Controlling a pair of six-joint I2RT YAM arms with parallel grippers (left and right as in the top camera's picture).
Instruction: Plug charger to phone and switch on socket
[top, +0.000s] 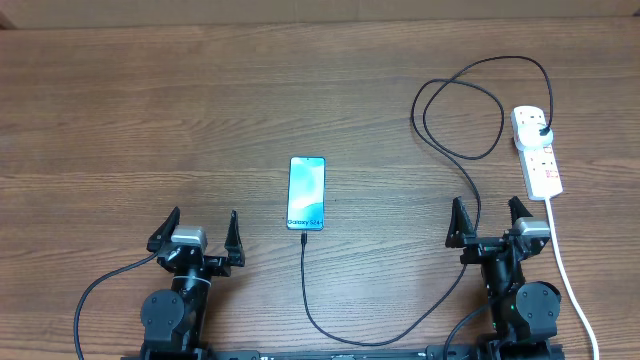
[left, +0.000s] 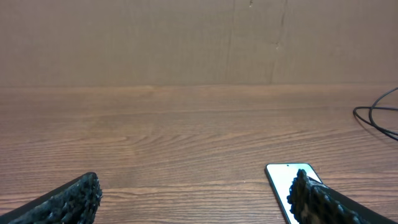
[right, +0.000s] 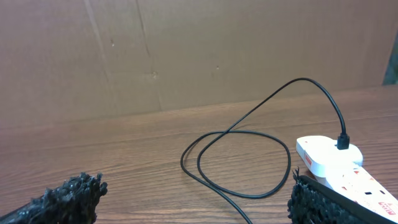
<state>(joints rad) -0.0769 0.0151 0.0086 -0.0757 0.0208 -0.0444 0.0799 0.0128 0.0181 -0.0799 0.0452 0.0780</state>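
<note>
Charger (top: 303, 280) is seen lying loose on the surface (top: 120, 120). Its connector tip (top: 303, 239) sits just below the phone (top: 307, 193) at mid-surface; whether it is seated cannot be told. Its black plug (top: 541, 130) is already in the socket (top: 545, 172) by the right edge.

Left pincer (top: 202, 222) and right pincer (top: 488, 215) are both spread wide, nothing pinched, parked at the near edge.

Risks, as judged:
- The phone is unbraced, so it could be shoved toward the far edge when the tip is pushed in.
- The tip is small and the cable thin, so a slip or a skewed grasp is likely and the port could be missed.
- The cable runs right past the right pincer, so it could be snagged on a reach and the plug tugged.
- The strip is light, so it may be slid under a press, or the wrong red-marked switch hit.
</note>
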